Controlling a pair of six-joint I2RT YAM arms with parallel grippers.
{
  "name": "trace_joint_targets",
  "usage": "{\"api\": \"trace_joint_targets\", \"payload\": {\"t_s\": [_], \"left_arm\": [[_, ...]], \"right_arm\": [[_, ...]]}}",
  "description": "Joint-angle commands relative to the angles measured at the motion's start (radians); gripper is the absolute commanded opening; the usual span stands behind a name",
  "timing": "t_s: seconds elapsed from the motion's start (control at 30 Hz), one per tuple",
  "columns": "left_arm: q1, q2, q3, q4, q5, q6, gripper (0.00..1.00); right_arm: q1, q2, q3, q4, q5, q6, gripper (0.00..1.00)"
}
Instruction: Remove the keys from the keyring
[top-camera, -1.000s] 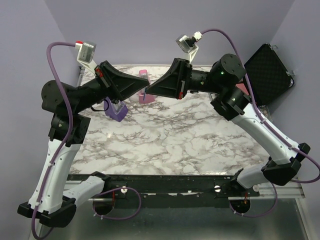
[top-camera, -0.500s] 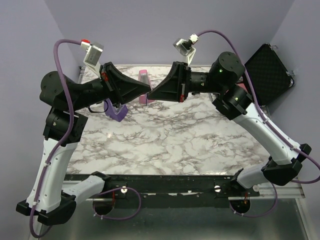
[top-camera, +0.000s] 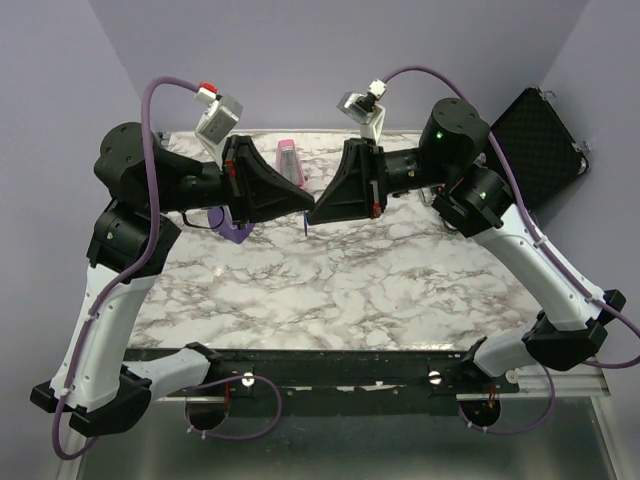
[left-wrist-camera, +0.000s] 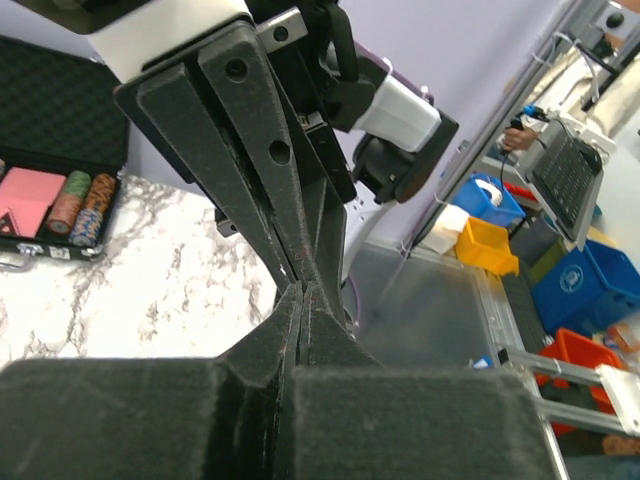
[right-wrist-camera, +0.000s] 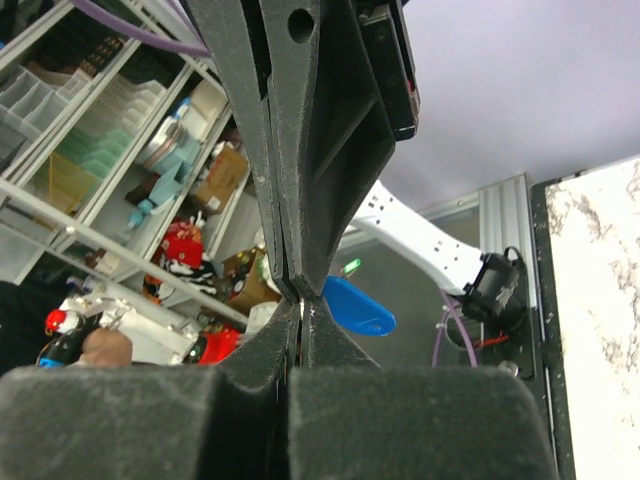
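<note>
A marble-patterned table top (top-camera: 350, 290), white with grey veins, is seen from above. Two wedge-shaped objects are laid on its far half: a pink wedge (top-camera: 289, 160) close to the far edge, and a purple wedge (top-camera: 236, 231) nearer and to the left (largely hidden from above). A black case (top-camera: 535, 135) is set open at the far right edge, its foam-lined lid raised.

Top cam overhead from behind, whole table (top-camera: 400, 290); wrist cams face each other close-up — sharing fingertips (left-wrist-camera: 268, 335).
</note>
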Motion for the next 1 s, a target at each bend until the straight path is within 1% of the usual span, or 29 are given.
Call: {"api": "trace_joint_targets", "payload": {"t_s": [0.0, 0.13, 0.27, 0.5, 0.63, 0.73, 0.77, 0.8, 0.9, 0.97], "left_arm": [[-0.07, 0.075, 0.012, -0.177, 0.106, 0.105, 0.0], [-0.115, 0.119, 0.058, -0.269, 0.103, 0.151, 0.0], [-0.142, 0.156, 0.11, -0.347, 0.059, 0.199, 0.0], [-0.144, 0.187, 0.176, -0.381, -0.005, 0.204, 0.0], [-0.142, 0.194, 0.228, -0.404, -0.068, 0.213, 0.01], [-0.129, 0.19, 0.26, -0.41, -0.108, 0.204, 0.11], [-0.113, 0.187, 0.271, -0.398, -0.104, 0.184, 0.16], [-0.099, 0.182, 0.274, -0.376, -0.093, 0.155, 0.25], [-0.05, 0.147, 0.262, -0.303, -0.101, 0.089, 0.43], [-0.02, 0.13, 0.25, -0.274, -0.107, 0.061, 0.51]], "right_arm": [[0.012, 0.045, 0.029, -0.016, 0.005, -0.019, 0.01], [0.012, 0.042, 0.023, -0.041, -0.001, -0.036, 0.01], [0.013, 0.035, 0.013, -0.05, 0.004, -0.047, 0.01], [0.012, 0.018, 0.006, -0.078, 0.031, -0.079, 0.01], [0.012, -0.004, -0.009, -0.085, 0.057, -0.09, 0.01], [0.012, -0.019, -0.02, -0.089, 0.073, -0.096, 0.01], [0.012, -0.022, -0.023, -0.089, 0.076, -0.099, 0.01], [0.012, -0.024, -0.023, -0.09, 0.077, -0.099, 0.01], [0.012, -0.027, -0.02, -0.092, 0.084, -0.102, 0.01], [0.013, -0.025, -0.014, -0.089, 0.085, -0.102, 0.01]]}}
